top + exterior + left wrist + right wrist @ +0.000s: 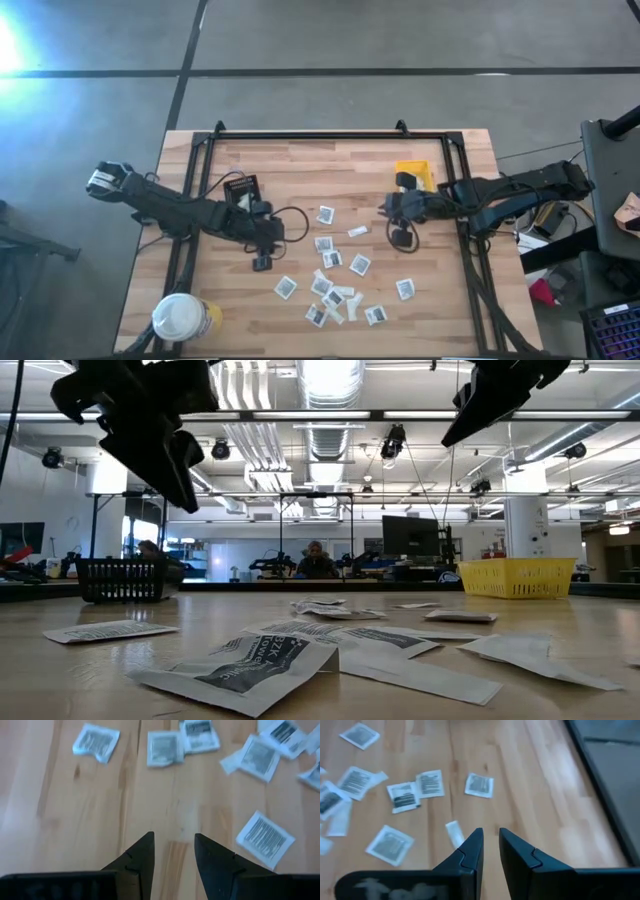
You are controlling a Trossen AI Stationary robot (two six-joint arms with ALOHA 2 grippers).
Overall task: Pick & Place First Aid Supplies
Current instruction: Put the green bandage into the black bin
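Right pincer [490, 842] raised over bare pale wooden plank surface [300, 165], matte black angular fingers [470, 851] narrowed to a slim gap, nothing between them; close beside a small yellow plastic bin [415, 172] with perforated walls at the surface's right-hand edge. Left pincer [173, 847] likewise lifted clear of the wood, wedge-shaped dark fingers [137, 855] parted moderately, empty, near a small black lattice tray [241, 187].

Scattered flat between the two arms: first aid supplies [330, 280], thin crinkled paper-like packets, mostly white squares with dark grey printed centres, plus a few narrow pale strips. Most clustered mid-surface toward the near edge, some overlapping; one square [325, 214] lying apart nearer the middle, one strip [357, 231] just beside the right pincer, another square [405, 289] off to the right. From the low view, slightly curled, glossy edges on the nearest packet [250, 660].

Round white-lidded yellow tub [183, 318] standing upright at the near left corner. Black metal frame [330, 135] bordering the surface.
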